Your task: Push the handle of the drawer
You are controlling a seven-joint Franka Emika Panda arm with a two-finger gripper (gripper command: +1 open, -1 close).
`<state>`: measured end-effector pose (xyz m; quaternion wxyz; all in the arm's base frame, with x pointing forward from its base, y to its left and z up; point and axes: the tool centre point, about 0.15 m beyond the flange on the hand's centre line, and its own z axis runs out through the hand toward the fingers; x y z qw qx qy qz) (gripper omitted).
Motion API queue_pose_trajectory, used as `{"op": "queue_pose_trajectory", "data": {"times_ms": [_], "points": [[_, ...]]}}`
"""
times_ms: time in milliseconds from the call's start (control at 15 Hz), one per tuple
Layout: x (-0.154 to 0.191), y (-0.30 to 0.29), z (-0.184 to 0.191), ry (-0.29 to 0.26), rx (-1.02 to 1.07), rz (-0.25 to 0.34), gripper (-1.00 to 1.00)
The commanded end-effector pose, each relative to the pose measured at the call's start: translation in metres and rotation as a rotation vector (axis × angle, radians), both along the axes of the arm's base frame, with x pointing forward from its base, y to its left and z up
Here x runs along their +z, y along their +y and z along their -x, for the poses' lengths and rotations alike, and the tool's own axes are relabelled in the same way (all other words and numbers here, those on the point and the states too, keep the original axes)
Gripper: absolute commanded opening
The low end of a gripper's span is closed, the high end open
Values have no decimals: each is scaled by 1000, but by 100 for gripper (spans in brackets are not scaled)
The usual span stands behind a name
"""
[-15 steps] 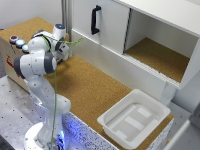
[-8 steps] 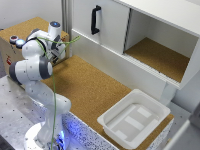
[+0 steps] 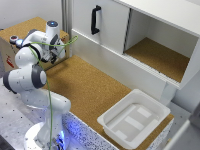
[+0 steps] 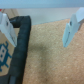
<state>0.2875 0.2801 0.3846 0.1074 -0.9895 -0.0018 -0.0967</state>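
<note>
A black vertical handle [image 3: 95, 20] sits on the white cabinet front [image 3: 107, 25] at the back of the exterior view, far from my gripper. My gripper [image 3: 56, 53] hangs well above the cork floor at the exterior view's left, right beside a cardboard box [image 3: 22, 35]. In the wrist view my gripper [image 4: 37, 44] is open, with pale fingers [image 4: 71, 30] spread wide and cork and a black bar between them. A black curved bar [image 4: 22, 42] runs along the printed cardboard box [image 4: 6, 50], close to one finger. I cannot tell whether that bar is a handle.
The cabinet has an open compartment [image 3: 160, 55] with a cork bottom at the exterior view's right. A white plastic tray [image 3: 132, 120] lies on the cork surface [image 3: 90, 90] near the front right. A green cable [image 3: 49, 95] hangs along my arm.
My arm has swung a little toward the exterior view's left, bringing the gripper closer to the cardboard box. The gripper has stayed open.
</note>
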Motion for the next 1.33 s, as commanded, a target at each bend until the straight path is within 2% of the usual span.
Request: {"op": "queue_pose_trajectory", "data": {"times_ms": [0, 200, 267, 467, 600, 933, 1067, 1267], "points": [[22, -49, -9, -3, 16, 22, 100], [22, -62, -17, 41, 66, 27, 100], [21, -62, -18, 79, 102, 38, 100], [32, -48, -9, 101, 230, 97, 100], [48, -32, 2, 92, 316, 130, 100], [84, 19, 22, 53, 506, 263, 100], [92, 42, 21, 59, 553, 299, 100], [112, 84, 32, 53, 665, 321, 100]]}}
